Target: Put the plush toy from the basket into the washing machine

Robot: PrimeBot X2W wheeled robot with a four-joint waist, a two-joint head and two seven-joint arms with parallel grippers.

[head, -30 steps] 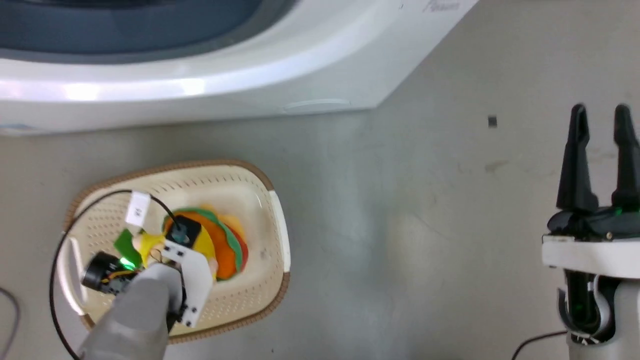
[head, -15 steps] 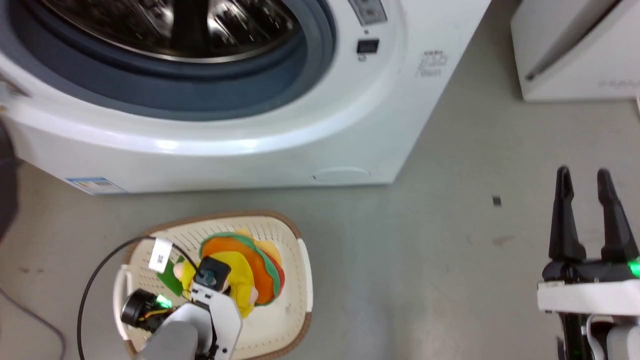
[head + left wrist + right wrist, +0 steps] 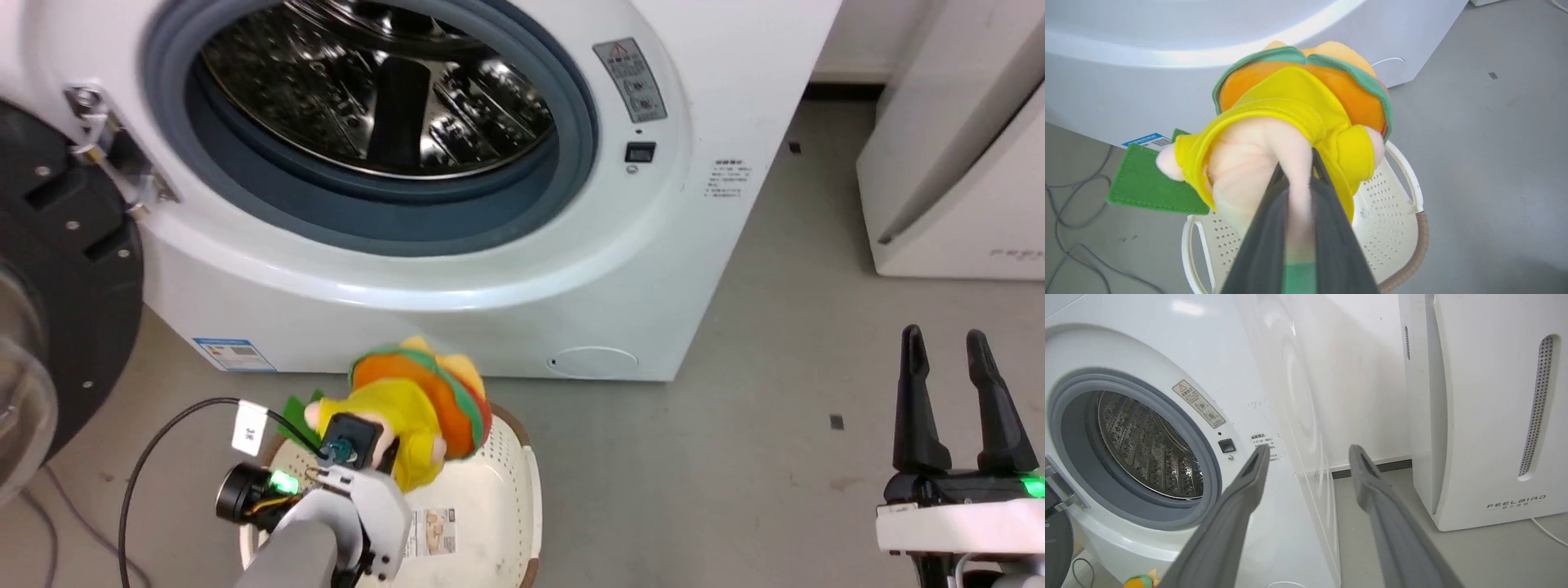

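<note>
While the left gripper [image 3: 371, 445] clamps the plush toy [image 3: 416, 404] just above the basket [image 3: 510, 498], the head view puts the washing machine [image 3: 678, 269] directly ahead. Its open drum [image 3: 375, 90] sits higher than the toy, so the carry should run up and forward. From the left wrist, the fingers [image 3: 1331, 212] pinch a pink fold of the toy, whose hat end points away toward the machine. From the right wrist, the right gripper [image 3: 1308, 455] stands spread and empty, well apart from the toy; the left arm is nearer.
</note>
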